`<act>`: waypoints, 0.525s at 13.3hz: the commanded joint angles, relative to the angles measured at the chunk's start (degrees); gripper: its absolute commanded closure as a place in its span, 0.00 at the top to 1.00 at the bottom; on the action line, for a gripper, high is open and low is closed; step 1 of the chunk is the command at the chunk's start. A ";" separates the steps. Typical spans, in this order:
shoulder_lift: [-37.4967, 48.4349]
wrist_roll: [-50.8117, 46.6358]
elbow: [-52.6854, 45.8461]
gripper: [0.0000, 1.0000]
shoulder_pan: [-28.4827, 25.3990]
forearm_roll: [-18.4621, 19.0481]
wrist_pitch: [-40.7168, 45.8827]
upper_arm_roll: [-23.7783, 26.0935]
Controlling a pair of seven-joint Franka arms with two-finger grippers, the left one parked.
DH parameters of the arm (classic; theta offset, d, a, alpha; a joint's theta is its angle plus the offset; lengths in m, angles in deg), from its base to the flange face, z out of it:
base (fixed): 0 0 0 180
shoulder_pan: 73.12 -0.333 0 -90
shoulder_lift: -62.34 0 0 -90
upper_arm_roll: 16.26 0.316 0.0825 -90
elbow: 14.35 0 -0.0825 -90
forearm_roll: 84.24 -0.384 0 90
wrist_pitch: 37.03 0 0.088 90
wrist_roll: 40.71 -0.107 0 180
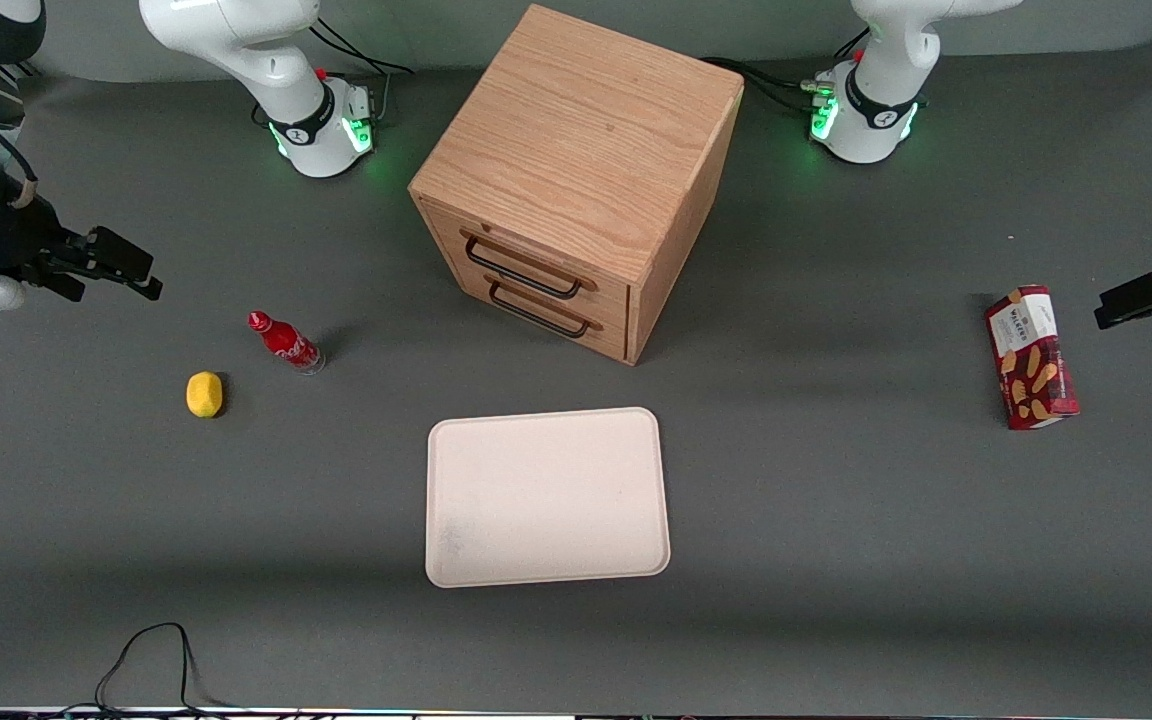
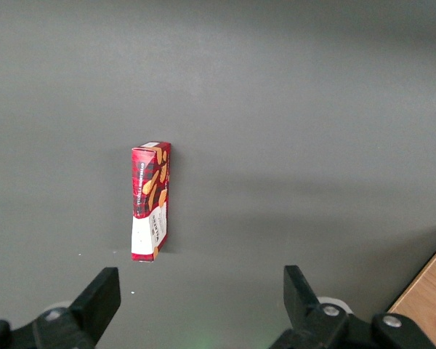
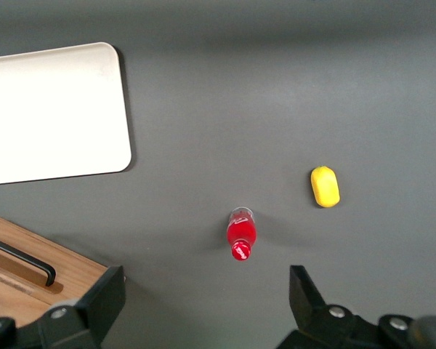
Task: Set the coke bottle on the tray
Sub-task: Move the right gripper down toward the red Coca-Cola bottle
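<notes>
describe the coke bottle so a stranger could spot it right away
Start at the wooden drawer cabinet, then look toward the working arm's end, below the open gripper. The coke bottle stands beside a lemon: small, red, red-capped, white script.

Grey table bears tray, coke bottle, lemon, cabinet, biscuit box.

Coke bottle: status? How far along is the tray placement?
Done: nothing visible. The coke bottle stands on the table beside the lemon, apart from the tray, which holds nothing. In hand: nothing; the gripper hangs open above the bottle. Left: descend, grasp, carry, set down on tray.
</notes>
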 commanded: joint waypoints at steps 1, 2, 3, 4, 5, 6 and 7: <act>-2.03 -0.92 -2.68 1.00 0.13 -0.56 2.01 0.02; -2.55 -0.93 -2.76 1.00 0.13 -0.56 2.27 0.02; -2.56 -0.93 -2.59 1.00 0.13 -0.56 2.36 0.02; -2.56 -0.75 -1.89 1.00 0.05 -0.56 3.49 0.11; -2.82 -0.58 -1.10 1.00 0.05 -0.56 3.68 0.11; -3.08 -0.57 0.91 1.00 -0.13 -0.56 3.07 0.11; -2.56 -0.57 3.97 1.00 -0.22 -0.30 0.97 0.11</act>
